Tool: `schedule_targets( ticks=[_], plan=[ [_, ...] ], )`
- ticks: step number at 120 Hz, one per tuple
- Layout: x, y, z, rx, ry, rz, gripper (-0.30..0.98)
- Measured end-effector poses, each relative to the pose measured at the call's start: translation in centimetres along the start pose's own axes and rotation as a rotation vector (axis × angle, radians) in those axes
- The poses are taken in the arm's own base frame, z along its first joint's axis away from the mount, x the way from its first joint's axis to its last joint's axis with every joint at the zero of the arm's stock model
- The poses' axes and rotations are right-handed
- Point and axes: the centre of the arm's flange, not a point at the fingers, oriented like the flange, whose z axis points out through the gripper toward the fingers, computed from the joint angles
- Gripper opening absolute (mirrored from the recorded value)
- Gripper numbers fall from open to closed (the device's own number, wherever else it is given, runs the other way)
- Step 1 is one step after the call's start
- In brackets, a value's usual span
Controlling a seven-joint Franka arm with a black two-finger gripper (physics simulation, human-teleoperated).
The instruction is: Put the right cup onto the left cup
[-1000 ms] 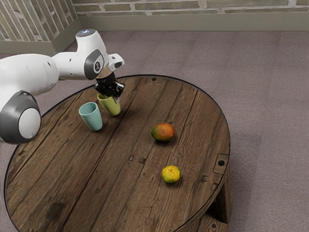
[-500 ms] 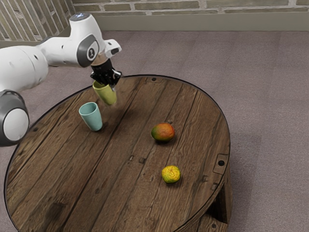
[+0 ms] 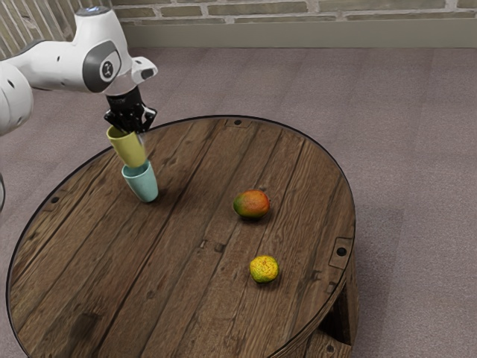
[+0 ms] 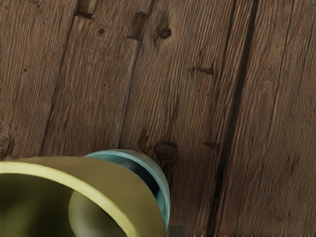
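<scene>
My gripper is over the table's far left part in the exterior view, shut on the rim of the yellow-green cup. That cup hangs slightly tilted, its lower end at the mouth of the teal cup, which stands on the table. Whether its base is inside the teal rim or just above it, I cannot tell. In the wrist view the yellow-green cup is large and near, covering most of the teal cup beneath it.
The round wooden table also carries a red-green mango near its middle and a yellow, bumpy fruit closer to the exterior view's bottom. Both lie well apart from the cups.
My gripper has lifted the yellow-green cup off the table and carried it toward the exterior view's left, over the teal cup. The teal cup and both fruits have stayed put.
</scene>
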Motion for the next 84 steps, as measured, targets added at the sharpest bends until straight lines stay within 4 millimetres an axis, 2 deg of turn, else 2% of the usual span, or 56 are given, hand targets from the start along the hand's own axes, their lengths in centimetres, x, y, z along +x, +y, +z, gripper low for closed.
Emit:
schedule_targets(
  ticks=[40, 58, 71, 77, 84],
  plan=[
    [0.1, -0.1, 1.4, 0.008, -0.031, -0.034, -0.09],
    [0.1, 0.1, 1.4, 0.003, -0.031, -0.041, 0.24],
    [0.1, 0.1, 0.8, -0.001, -0.022, -0.049, 0.41],
    [0.3, 0.0, -0.4, -0.004, -0.002, -0.052, 0.46],
    [0.5, 0.4, -3.5, -0.012, 0.041, -0.046, 0.51]
  ],
)
